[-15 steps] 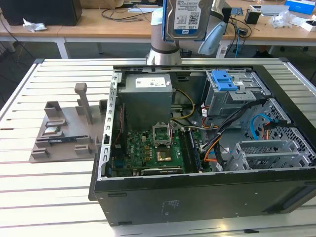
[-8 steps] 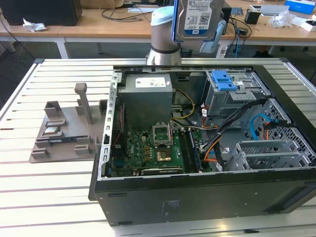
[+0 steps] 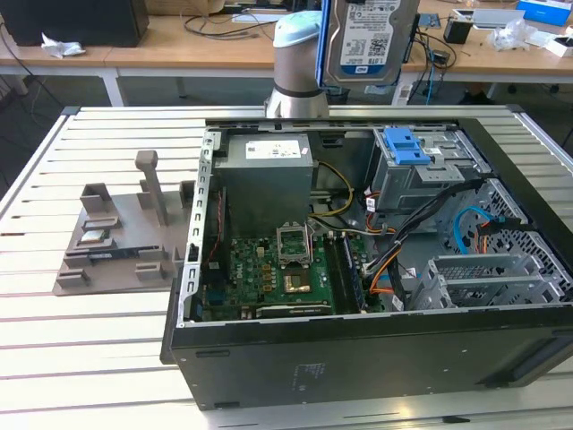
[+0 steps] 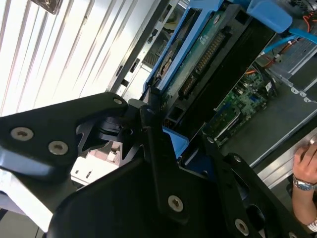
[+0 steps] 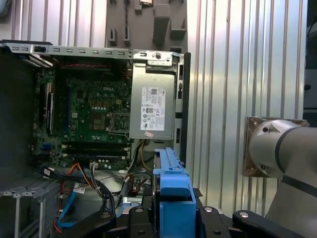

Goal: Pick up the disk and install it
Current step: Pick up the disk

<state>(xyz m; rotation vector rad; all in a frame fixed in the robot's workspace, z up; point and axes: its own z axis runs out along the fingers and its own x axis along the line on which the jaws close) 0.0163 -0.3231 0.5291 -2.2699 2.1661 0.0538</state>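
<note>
- The gripper (image 4: 171,139) is clamping the disk (image 3: 372,40) by its blue bracket (image 5: 173,193) above the open case (image 3: 358,358).
- The disk is appearing rigid, weighty and shock-sensitive (bracket edges are likely the safest hold).

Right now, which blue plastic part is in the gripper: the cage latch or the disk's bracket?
The bracket edging the disk, held above the open case by the gripper. The blue latch sits untouched on the metal cage.
</note>
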